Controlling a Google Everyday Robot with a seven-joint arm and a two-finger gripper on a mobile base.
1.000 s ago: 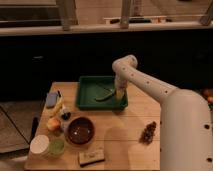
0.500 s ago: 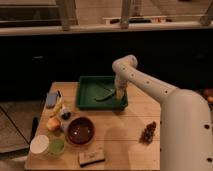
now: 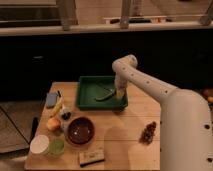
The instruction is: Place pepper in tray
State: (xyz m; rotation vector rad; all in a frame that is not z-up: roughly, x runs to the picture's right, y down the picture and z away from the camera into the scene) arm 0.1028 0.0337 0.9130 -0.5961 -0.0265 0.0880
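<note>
The dark green tray (image 3: pixel 88 95) sits at the back middle of the wooden table. The slim green pepper (image 3: pixel 104 96) lies inside it, toward the right half. My gripper (image 3: pixel 119 94) hangs down over the tray's right end, right beside the pepper's right tip. The white arm reaches in from the lower right.
A brown bowl (image 3: pixel 80 131) stands in front of the tray. A blue packet (image 3: pixel 51 100), a yellow item (image 3: pixel 57 107) and an orange fruit (image 3: pixel 53 123) lie at the left. A pale cup (image 3: pixel 40 145) and green cup (image 3: pixel 56 147) stand front left. A brown bar (image 3: pixel 92 157) and dark cluster (image 3: pixel 148 132) lie in front.
</note>
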